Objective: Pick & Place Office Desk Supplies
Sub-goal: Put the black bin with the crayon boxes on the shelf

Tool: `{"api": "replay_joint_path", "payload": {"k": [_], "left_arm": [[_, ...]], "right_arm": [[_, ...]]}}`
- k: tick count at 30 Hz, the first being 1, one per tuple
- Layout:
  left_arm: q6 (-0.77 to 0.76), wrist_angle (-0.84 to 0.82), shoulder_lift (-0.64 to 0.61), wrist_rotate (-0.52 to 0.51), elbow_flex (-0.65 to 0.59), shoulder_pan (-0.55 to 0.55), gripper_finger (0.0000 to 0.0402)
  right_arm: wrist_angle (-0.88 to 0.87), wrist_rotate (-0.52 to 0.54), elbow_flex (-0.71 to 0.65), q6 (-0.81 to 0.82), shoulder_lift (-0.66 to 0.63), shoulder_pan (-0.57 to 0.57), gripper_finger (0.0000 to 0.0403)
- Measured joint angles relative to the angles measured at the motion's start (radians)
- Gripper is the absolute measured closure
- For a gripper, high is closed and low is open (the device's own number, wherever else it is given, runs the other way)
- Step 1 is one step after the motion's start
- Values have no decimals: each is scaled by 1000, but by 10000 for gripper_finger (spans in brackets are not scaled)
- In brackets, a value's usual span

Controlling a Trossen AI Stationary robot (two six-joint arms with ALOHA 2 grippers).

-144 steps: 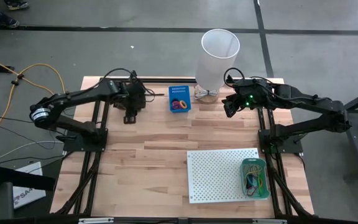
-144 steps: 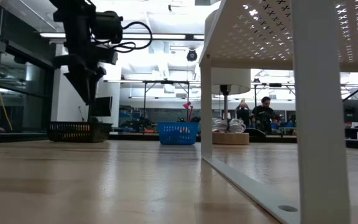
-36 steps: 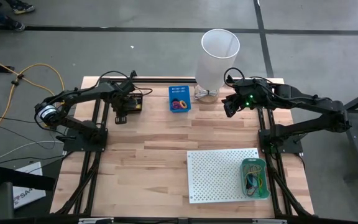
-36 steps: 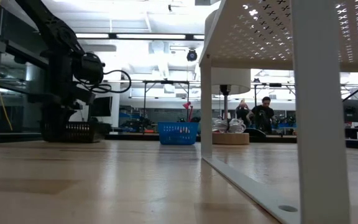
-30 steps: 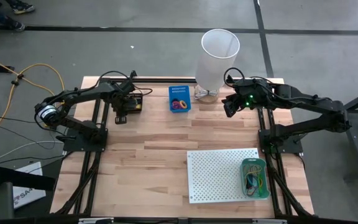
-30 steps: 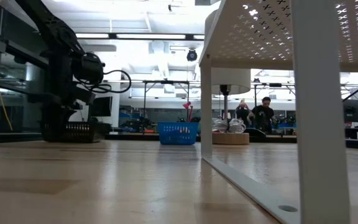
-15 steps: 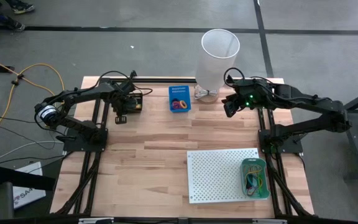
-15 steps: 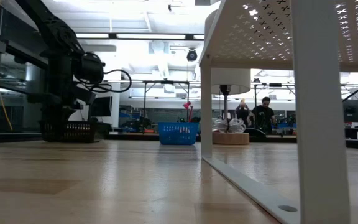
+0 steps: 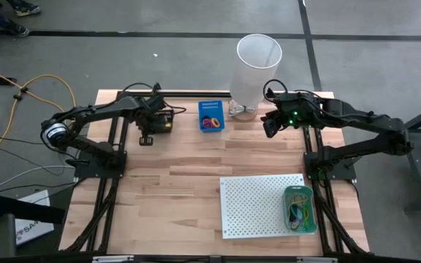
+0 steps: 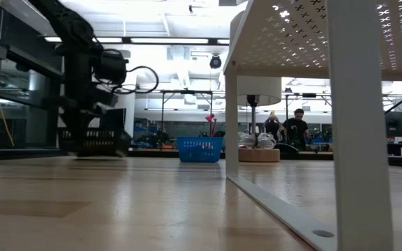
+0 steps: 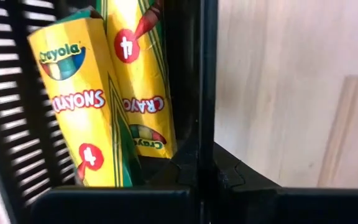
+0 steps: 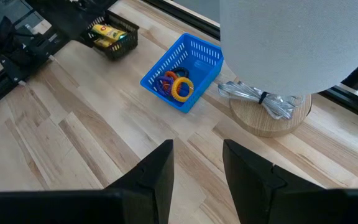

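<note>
A black slotted basket (image 9: 164,123) stands at the table's far left and holds two yellow crayon packs (image 11: 73,106). My left gripper (image 9: 156,126) comes down on it from above and is shut on its wall; the low view shows gripper and basket (image 10: 95,143) blurred. A blue basket (image 9: 210,115) with coloured rubber-band loops (image 12: 178,84) sits on the table to its right. My right gripper (image 12: 196,165) hangs open and empty above the table's far right, next to the tall white lamp (image 9: 256,69). My left gripper pinches one side wall of the black basket (image 11: 205,146), one finger inside the basket and one outside. The fingers point down from above. The basket stays upright with the crayon packs in it; I cannot tell whether its bottom is clear of the table.
A white perforated board (image 9: 258,208) on legs stands at the near right, with a green tray (image 9: 299,210) of bands on it; its leg (image 10: 358,125) fills the low view's right. The white lamp's wooden base (image 12: 263,115) and cord lie by the blue basket. Bare wood lies mid-table.
My left gripper has moved toward the table's right, toward the blue basket, and slightly up. The black basket has gone with it, still upright. My right arm has kept still.
</note>
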Motion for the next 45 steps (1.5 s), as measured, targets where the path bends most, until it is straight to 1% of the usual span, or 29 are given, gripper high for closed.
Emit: {"api": "replay_joint_path", "payload": {"k": [3, 9, 14, 21, 26, 36, 38, 42, 45], "left_arm": [[-21, -36, 0, -12, 53, -30, 401], [-87, -132, 0, -78, 169, -105, 401], [-119, -186, 0, -112, 254, -176, 401], [-155, -223, 0, -117, 367, -274, 401], [-158, -226, 0, -118, 394, -346, 401], [-184, -225, 0, -120, 395, -526, 401], [-184, -214, 0, -121, 395, -568, 401], [-180, -161, 0, -157, 395, -651, 401], [-161, -122, 0, -164, 403, -697, 401]], "right_arm": [[0, 0, 0, 0, 0, 0, 277], [0, 0, 0, 0, 0, 0, 277], [0, 0, 0, 0, 0, 0, 277], [0, 0, 0, 0, 0, 0, 277], [0, 0, 0, 0, 0, 0, 277], [0, 0, 0, 0, 0, 0, 277], [0, 0, 0, 0, 0, 0, 277], [0, 0, 0, 0, 0, 0, 277], [0, 0, 0, 0, 0, 0, 277]]}}
